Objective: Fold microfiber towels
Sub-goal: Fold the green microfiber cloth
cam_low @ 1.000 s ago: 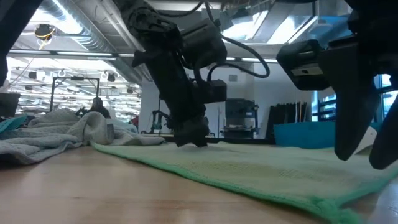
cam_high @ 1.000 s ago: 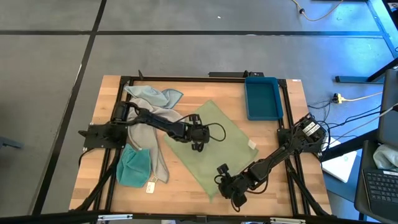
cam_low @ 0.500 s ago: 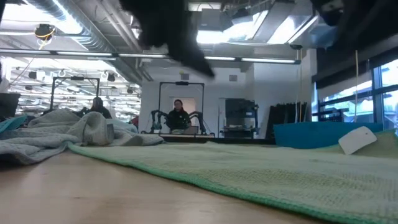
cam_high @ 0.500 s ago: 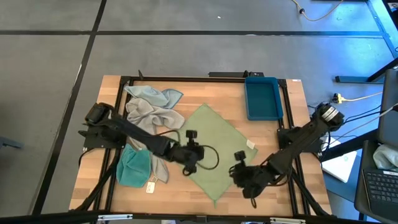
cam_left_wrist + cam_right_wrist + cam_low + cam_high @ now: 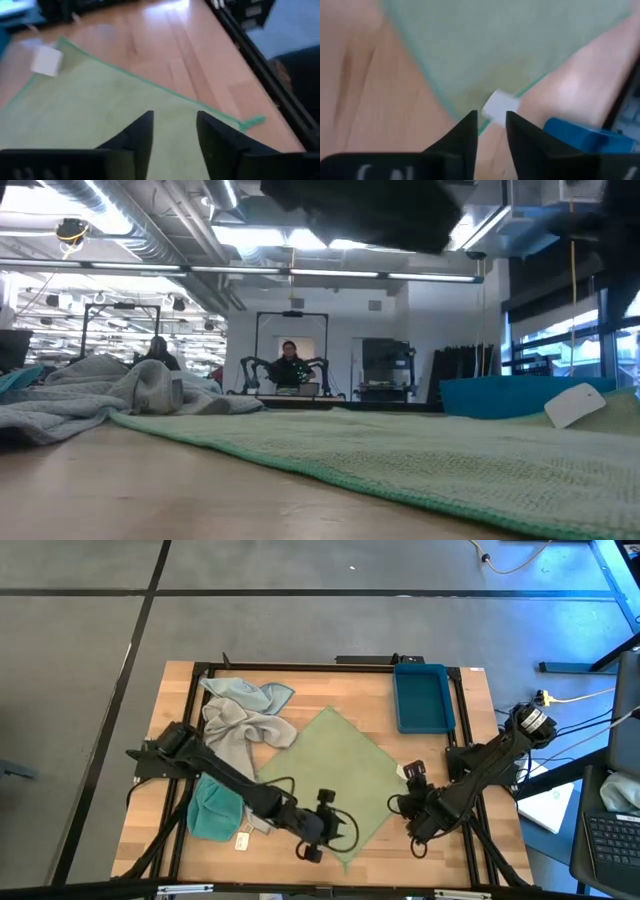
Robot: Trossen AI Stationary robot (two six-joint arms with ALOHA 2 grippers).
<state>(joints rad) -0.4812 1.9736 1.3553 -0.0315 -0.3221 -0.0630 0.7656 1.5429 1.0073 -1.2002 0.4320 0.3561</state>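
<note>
1. Two arms reach over a wooden table (image 5: pixel 300 680) on which a pale green towel (image 5: pixel 330 780) lies spread flat, turned like a diamond, near the middle.
2. The left gripper (image 5: pixel 318 830) hangs over the towel's near corner, at the table's front edge. In its wrist view the two dark fingers (image 5: pixel 142 137) stand apart with green cloth showing between them; nothing is pinched, so it is released.
3. The right gripper (image 5: pixel 412 802) sits just beside the towel's right corner, close to the small white tag (image 5: pixel 403 772). Its wrist view shows the fingers (image 5: pixel 467 132) parted with a narrow gap, the tag (image 5: pixel 499 106) and the towel's green hem just beyond the tips; they grasp nothing.
4. A crumpled heap of grey towels (image 5: pixel 240 725) with a pale blue one (image 5: pixel 255 692) lies at the table's far left, touching the green towel's left edge.
5. A teal towel (image 5: pixel 213 808) lies bunched at the front left, partly under the left arm, with a white tag (image 5: pixel 241 839) at its near side.
6. A blue tray (image 5: pixel 422 697) stands at the far right corner, apart from the green towel.
7. In the low view the green towel (image 5: pixel 420 455) stretches flat across the table, its tag (image 5: pixel 575 405) standing up at the right, the grey heap (image 5: pixel 110 395) at the left and the tray (image 5: pixel 500 395) behind.
8. A person (image 5: pixel 289 365) shows far back in the room.
</note>
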